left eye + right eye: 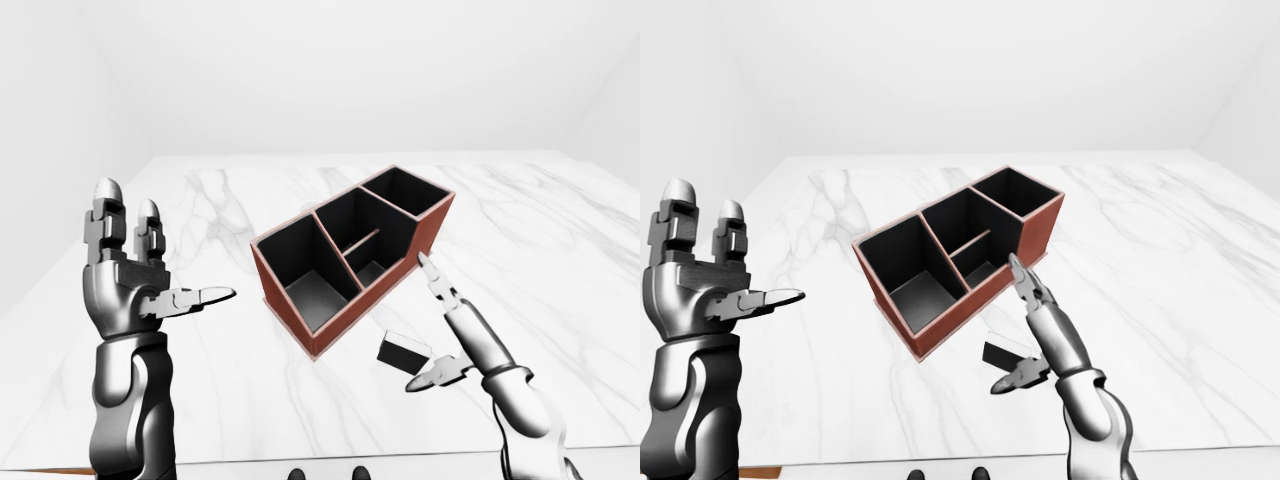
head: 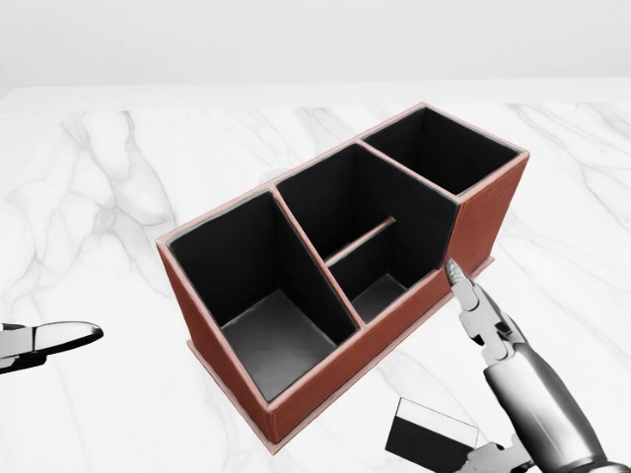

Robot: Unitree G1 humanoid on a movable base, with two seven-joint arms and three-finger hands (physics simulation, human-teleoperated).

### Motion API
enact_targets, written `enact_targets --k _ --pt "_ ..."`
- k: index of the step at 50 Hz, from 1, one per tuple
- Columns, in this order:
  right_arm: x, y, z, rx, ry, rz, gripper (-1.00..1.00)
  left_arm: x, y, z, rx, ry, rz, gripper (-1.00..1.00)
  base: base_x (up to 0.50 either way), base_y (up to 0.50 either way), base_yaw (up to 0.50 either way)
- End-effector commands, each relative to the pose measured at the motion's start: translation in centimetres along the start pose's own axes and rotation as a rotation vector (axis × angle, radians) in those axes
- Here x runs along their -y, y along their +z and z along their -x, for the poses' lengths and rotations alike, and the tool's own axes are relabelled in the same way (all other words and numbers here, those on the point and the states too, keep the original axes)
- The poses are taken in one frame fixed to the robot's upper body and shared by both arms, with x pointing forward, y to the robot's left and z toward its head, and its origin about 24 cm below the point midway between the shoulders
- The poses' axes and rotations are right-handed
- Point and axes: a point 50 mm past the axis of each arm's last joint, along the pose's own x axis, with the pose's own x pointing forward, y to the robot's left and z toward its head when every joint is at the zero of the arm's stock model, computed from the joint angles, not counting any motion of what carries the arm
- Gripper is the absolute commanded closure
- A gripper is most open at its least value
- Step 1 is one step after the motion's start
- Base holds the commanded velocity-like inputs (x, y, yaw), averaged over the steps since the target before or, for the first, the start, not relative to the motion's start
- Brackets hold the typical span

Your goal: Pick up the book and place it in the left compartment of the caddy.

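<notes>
Right hand [image 1: 440, 335] hovering spread over book [image 1: 402, 351], fingers open, not gripping. Book standing upright on marble table [image 1: 560, 260], just beside red-brown caddy [image 1: 350, 255]. Left hand [image 1: 130, 280] raised, open, well apart.

One caddy [image 2: 335, 365] stands on one marble table [image 2: 99, 197]. The caddy has four compartments: one at the head view's left, two small ones in the middle, one at the right. One book [image 2: 429, 434] stands beside it. Two hands are present: left [image 1: 130, 290], right [image 1: 455, 335].
</notes>
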Motion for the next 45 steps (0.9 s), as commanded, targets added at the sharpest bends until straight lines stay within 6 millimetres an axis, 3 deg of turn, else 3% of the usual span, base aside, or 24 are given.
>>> enact_targets --k 1,45 --pt "-0.6 -2.0 -0.2 -0.101 0.023 0.035 -1.00 -0.1 0.1 0.0 0.003 0.002 -0.003 -1.00 0.00 0.00 0.00" --pt "-0.8 -5.9 0.0 -0.279 0.109 0.055 -1.00 -0.1 0.2 0.0 0.009 0.008 -0.002 -1.00 0.00 0.00 0.00"
